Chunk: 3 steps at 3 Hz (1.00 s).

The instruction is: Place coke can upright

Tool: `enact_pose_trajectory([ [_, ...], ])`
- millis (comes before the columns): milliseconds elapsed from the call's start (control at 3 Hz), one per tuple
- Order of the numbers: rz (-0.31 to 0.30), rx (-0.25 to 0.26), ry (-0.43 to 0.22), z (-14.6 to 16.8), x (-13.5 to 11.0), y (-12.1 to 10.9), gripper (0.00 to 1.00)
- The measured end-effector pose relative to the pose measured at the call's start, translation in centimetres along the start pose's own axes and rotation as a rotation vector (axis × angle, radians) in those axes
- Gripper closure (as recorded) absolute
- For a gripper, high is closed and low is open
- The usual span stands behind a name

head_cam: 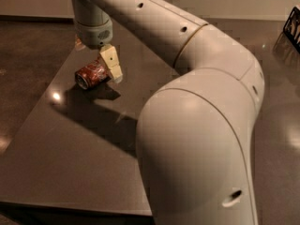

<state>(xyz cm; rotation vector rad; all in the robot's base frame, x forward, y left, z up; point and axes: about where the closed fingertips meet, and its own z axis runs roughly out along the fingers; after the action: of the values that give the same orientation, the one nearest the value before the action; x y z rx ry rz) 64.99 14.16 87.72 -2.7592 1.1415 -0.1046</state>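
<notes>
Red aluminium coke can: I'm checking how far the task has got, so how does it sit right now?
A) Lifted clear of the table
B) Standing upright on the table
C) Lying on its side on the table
C: the red aluminium coke can lies on its side on the dark table, one silver end facing the camera, with the hand low beside it.

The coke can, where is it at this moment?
In the camera view the coke can lies on its side on the table, upper left of the picture, with the gripper close beside it.
</notes>
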Motion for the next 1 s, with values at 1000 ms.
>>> enact_pose_trajectory([
  [1000,-0.098,-0.097,0.068,2.8,-2.4,-1.0,0.18],
])
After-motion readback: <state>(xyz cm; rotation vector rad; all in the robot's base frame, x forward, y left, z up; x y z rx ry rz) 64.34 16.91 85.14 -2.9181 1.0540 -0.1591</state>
